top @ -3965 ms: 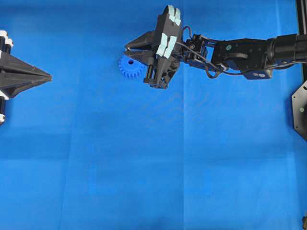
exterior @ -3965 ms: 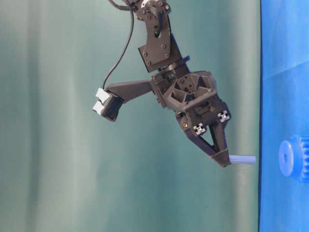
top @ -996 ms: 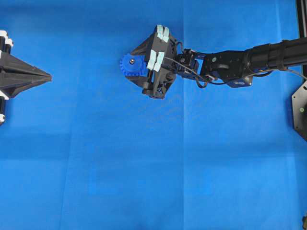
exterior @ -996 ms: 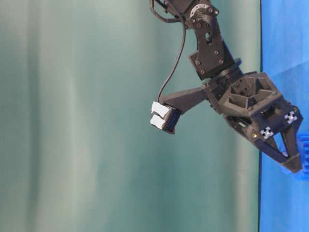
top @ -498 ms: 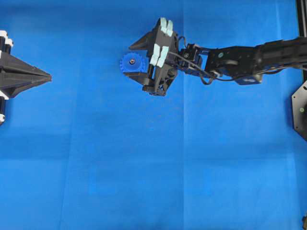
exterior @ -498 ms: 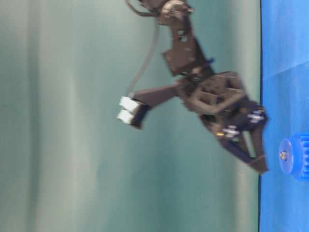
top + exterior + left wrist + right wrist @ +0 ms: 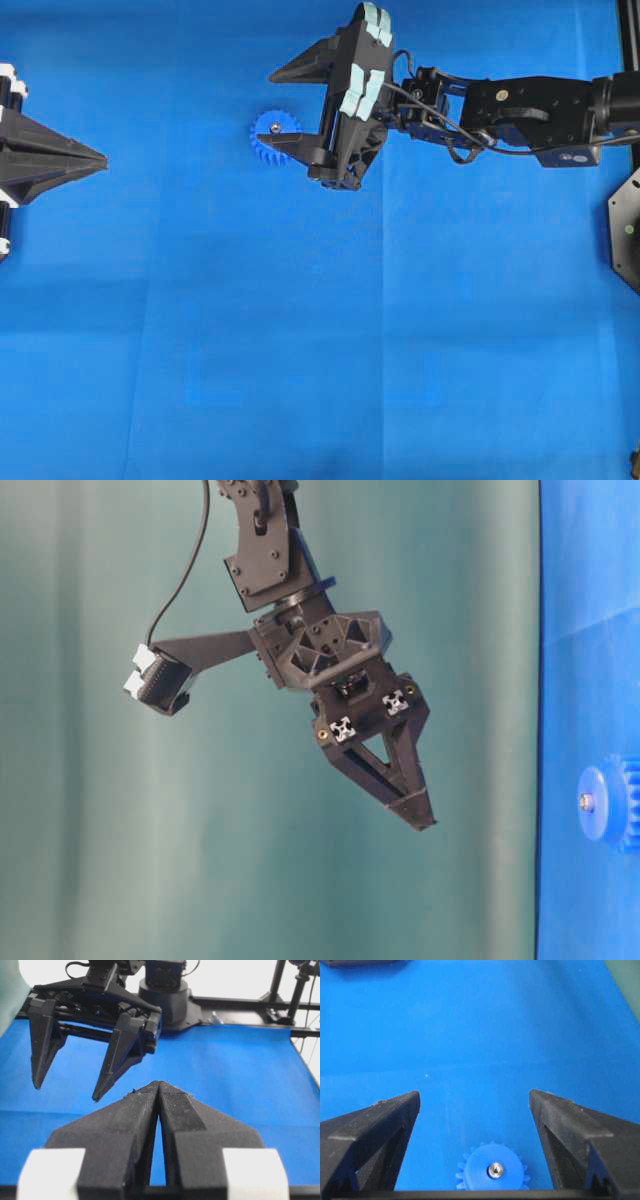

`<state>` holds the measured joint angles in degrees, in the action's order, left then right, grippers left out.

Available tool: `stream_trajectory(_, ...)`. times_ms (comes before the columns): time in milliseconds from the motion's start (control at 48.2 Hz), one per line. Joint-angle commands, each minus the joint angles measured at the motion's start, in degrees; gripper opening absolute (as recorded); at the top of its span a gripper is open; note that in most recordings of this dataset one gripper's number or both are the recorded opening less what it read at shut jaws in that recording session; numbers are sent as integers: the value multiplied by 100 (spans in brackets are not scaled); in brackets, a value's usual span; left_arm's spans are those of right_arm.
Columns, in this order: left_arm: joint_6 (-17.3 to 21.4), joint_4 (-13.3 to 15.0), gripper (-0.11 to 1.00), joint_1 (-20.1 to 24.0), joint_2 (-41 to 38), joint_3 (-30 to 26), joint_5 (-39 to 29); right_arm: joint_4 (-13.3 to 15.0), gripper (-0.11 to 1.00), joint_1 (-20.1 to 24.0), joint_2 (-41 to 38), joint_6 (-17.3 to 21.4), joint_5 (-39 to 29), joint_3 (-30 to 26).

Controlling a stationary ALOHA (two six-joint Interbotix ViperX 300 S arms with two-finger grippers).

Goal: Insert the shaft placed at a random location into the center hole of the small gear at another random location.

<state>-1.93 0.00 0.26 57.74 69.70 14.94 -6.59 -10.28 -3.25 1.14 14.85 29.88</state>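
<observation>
Cloth [image 7: 300,350], blue, covers the work surface. Right gripper [image 7: 283,103], jaws spread wide and holding nothing, now hangs clear above the small gear [image 7: 270,137], having lifted off it within the last second. Left gripper [image 7: 159,1091] rests pinched together, empty, at the left edge. Shaft [image 7: 495,1170], a silvery dot, sits in the center hole: insertion appears complete.

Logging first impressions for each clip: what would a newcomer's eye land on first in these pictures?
First, the right gripper, black against the blue cloth, jaws spread wide and empty, hanging above the small gear at upper centre of the overhead view. Next, the shaft, a shiny dot seated in the gear's hub. At the far left, the left gripper rests shut.
</observation>
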Motion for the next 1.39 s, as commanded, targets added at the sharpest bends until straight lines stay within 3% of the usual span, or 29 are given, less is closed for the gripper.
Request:
stream_trajectory(0,0,-9,0,9,-26,-53,26,9,79,35,158,9,9,-70)
stream_trajectory(353,0,-9,0,9,-18,-62,26,0,78,97,738,26,-193,475)
stream_trajectory(913,0,-9,0,9,35,-62,26,-62,78,141,2733,70,-334,2276)
stream_trajectory(1370,0,-9,0,9,35,-62,26,-62,78,132,2874,62,-343,2382)
